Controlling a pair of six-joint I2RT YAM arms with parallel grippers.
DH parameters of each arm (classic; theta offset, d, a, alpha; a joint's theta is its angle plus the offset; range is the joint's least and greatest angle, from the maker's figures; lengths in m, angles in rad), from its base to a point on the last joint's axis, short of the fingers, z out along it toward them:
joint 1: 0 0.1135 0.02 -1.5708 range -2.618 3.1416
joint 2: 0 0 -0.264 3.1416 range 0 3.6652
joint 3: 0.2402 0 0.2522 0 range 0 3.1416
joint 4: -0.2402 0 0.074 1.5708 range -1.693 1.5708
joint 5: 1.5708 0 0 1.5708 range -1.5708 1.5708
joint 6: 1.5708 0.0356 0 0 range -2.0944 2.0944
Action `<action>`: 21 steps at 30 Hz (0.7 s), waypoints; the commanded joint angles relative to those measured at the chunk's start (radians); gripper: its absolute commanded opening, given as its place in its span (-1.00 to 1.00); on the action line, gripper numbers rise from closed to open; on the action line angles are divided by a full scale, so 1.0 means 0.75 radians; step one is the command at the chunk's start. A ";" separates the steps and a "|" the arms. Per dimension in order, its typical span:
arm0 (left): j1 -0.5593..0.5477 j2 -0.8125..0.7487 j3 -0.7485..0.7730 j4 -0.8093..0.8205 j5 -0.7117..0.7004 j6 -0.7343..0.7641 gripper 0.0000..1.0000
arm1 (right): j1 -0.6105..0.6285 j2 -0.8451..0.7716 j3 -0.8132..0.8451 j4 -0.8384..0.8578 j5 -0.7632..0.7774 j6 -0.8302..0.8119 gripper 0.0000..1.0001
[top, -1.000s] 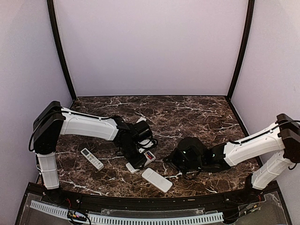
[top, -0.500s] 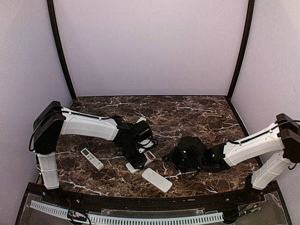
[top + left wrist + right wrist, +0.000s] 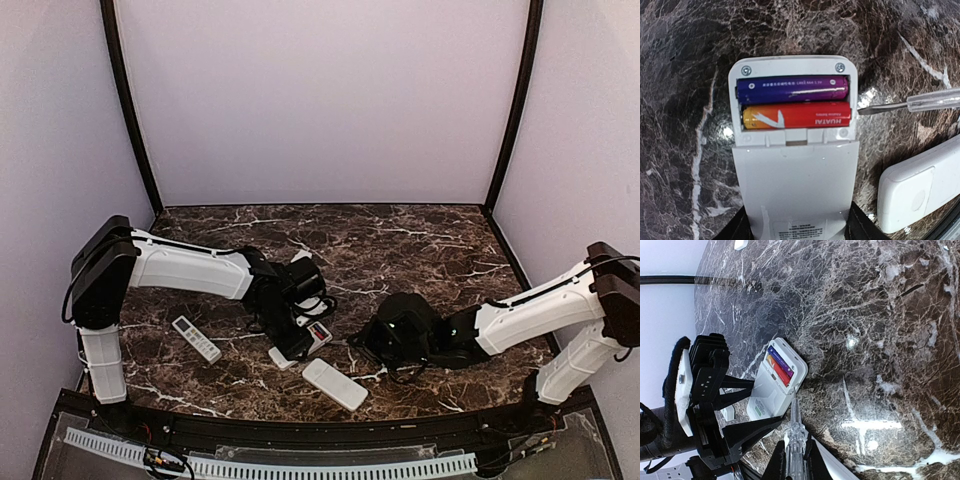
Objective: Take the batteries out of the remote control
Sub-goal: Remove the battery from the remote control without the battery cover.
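Evidently the left gripper (image 3: 800, 227) clamped the remote control (image 3: 795, 175) to steady it, both batteries (image 3: 795, 115) seated in the open bay just beyond its fingers (image 3: 739, 228); the right gripper (image 3: 792, 460), closed on a screwdriver (image 3: 920, 102), held its tip alongside, likely for prying.

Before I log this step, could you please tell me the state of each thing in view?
Held remote: back open, clamped in the left gripper.
Purple battery: seated in the compartment.
Orange battery: seated beside it.
Screwdriver: gripped by the right gripper, tip at the held remote's edge.
White remote: lying flat on the table.
Buttoned remote: lying face up.
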 commanded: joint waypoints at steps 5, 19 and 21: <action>-0.015 0.072 -0.003 0.053 0.024 0.026 -0.80 | 0.011 0.000 -0.009 0.093 0.034 -0.031 -1.00; -0.015 0.076 -0.001 0.051 0.024 0.026 -0.80 | 0.012 -0.007 -0.021 0.122 0.040 -0.035 -1.00; -0.014 0.077 -0.001 0.052 0.024 0.025 -0.80 | 0.012 -0.004 -0.024 0.125 0.040 -0.033 -1.00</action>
